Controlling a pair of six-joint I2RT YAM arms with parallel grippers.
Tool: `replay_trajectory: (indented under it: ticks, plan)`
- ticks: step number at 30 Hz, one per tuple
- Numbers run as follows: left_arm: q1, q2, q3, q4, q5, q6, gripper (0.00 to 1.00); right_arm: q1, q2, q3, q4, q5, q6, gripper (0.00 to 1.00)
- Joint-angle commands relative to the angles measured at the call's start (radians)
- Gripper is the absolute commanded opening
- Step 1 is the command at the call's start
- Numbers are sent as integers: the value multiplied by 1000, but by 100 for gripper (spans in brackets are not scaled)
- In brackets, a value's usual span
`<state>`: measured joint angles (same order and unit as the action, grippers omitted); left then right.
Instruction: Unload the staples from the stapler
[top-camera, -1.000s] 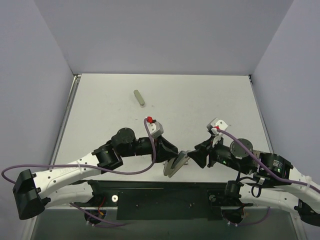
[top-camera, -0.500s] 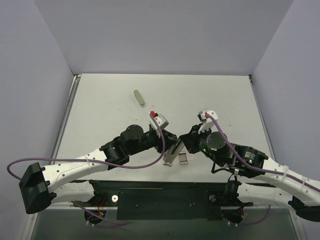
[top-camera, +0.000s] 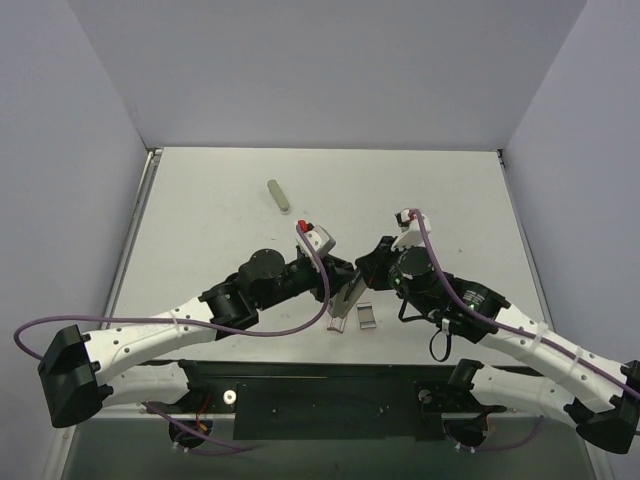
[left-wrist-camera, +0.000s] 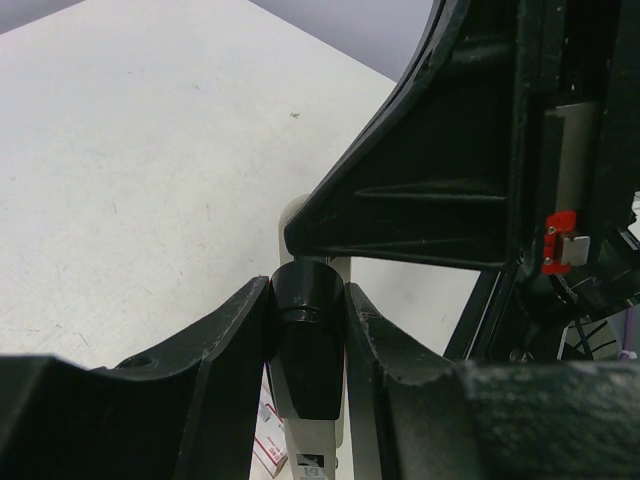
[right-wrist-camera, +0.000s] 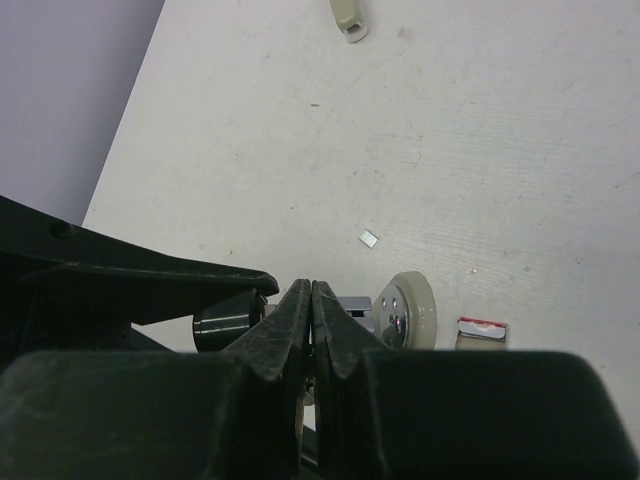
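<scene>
Slightly left of centre, back of the white table (top-camera: 200, 230): olive-grey rounded bar (top-camera: 279, 195), lying flat, well apart from both arms. Not part of the job.

Centre-left: left gripper (left-wrist-camera: 307, 300) partly closed, its fingers (left-wrist-camera: 235, 325) clamped either side of the black end of the slim silver-grey metal stapler (top-camera: 346, 306). The stapler sits near the front edge, body angled down toward the table. Judged: held this way to steady it and offer its loading end to the other arm.

Centre-right: right gripper (right-wrist-camera: 312, 292) fully closed, nothing seen between the fingers. The tips sit just beside the stapler's rounded grey end, likely used as a single poker to push or pry. Contact cannot be confirmed.

Right of the stapler: small red-and-white packet (right-wrist-camera: 482, 332) on the table, near.
</scene>
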<state>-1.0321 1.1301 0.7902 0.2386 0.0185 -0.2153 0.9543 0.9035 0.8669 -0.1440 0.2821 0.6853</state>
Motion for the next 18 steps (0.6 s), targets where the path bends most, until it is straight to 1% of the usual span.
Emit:
replay_trajectory:
  ticks: [1, 9, 18]
  plan:
    - [4, -21, 60, 131, -34, 13, 0, -9, 12, -3, 78, -26, 30, 0]
    - [4, -29, 52, 156, -51, 19, 0, -22, 46, -12, 87, -34, 60, 0]
    - [4, -89, 37, 166, -94, 37, 0, -55, 86, -48, 127, -58, 77, 0]
